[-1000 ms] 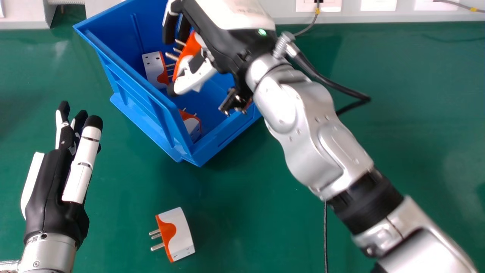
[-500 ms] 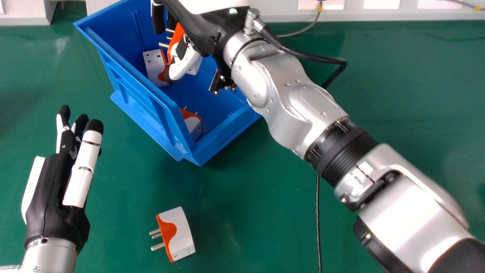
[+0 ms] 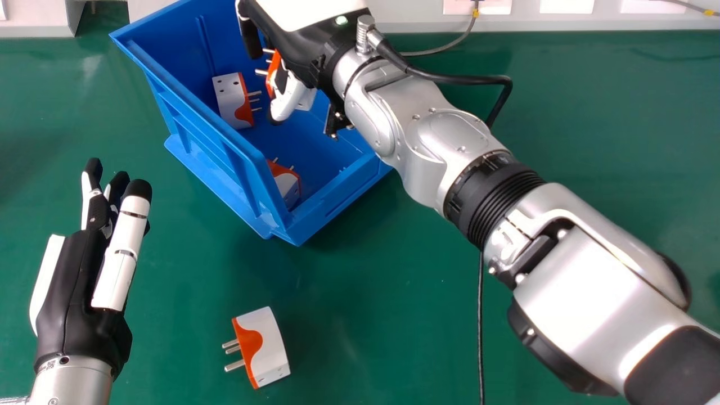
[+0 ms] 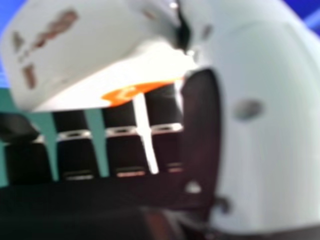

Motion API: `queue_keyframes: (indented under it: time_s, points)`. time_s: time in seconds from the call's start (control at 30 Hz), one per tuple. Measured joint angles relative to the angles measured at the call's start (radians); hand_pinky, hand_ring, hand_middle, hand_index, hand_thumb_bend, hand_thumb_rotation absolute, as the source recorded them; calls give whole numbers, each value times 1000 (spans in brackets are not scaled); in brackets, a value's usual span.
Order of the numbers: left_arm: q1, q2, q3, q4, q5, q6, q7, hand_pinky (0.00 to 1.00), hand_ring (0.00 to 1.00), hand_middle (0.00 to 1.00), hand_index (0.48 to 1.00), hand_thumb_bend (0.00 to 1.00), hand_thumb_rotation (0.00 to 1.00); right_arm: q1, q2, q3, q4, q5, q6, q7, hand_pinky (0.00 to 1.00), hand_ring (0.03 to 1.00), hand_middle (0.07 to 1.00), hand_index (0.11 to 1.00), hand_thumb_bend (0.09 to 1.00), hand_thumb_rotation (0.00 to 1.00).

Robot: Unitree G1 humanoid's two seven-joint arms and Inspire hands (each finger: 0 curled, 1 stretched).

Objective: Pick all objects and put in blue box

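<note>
My right hand (image 3: 306, 48) is over the blue box (image 3: 225, 154), its thumb and fingers round a white and orange plug adapter (image 3: 273, 70) with its prongs facing left. In the right hand view this adapter (image 4: 85, 62) lies between the dark fingers and the pale thumb of my right hand (image 4: 270, 130). Inside the box, one adapter (image 3: 228, 98) is near the left wall and another (image 3: 288, 187) is in the near corner. A further adapter (image 3: 267, 346) lies on the green table. My left hand (image 3: 79, 281) is at the left, fingers straight.
The silver right forearm (image 3: 427, 135) crosses over the table (image 3: 371, 315) from the lower right, with a black cable (image 3: 455, 80) looping beside it. A thin cable (image 3: 480, 332) runs down the table. White wall panels stand behind the box.
My right hand first moved left and up over the box, then slightly back right, carrying the adapter along. The left hand has dropped slightly in the view. The other adapters have stayed put.
</note>
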Motion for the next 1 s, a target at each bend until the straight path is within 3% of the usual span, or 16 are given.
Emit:
queue_keyframes:
  time_s: [0.07, 0.1, 0.13, 0.33, 0.57, 1.0]
  points:
    - [2, 0, 0, -4, 0, 0, 1, 958, 1000, 1000, 1000, 423, 818, 0, 3, 12, 22, -2, 5, -9, 194, 290, 481, 481, 518, 0]
    - [3, -1, 0, -6, 0, 0, 1, 958, 1000, 1000, 1000, 422, 817, 0, 5, 20, 31, -2, 8, -14, 259, 340, 493, 472, 518, 0]
    - [4, -1, -1, -8, 0, 1, 2, 958, 1000, 1000, 1000, 422, 817, 0, 7, 26, 41, -3, 11, -21, 259, 340, 493, 472, 518, 0]
    - [9, -4, -10, -24, 0, 3, 12, 959, 1000, 1000, 1000, 418, 816, 0, 14, 52, 60, -5, 15, -50, 171, 220, 445, 474, 522, 0]
    - [20, -8, -16, -34, 0, 3, 21, 958, 1000, 1000, 1000, 414, 815, 1, 14, 69, 63, -19, 14, -54, 168, 210, 424, 480, 522, 0]
    - [22, -12, -30, -36, -1, 3, 30, 954, 1000, 1000, 1000, 418, 817, 37, 14, 50, 63, 7, -13, -86, 262, 334, 453, 523, 516, 0]
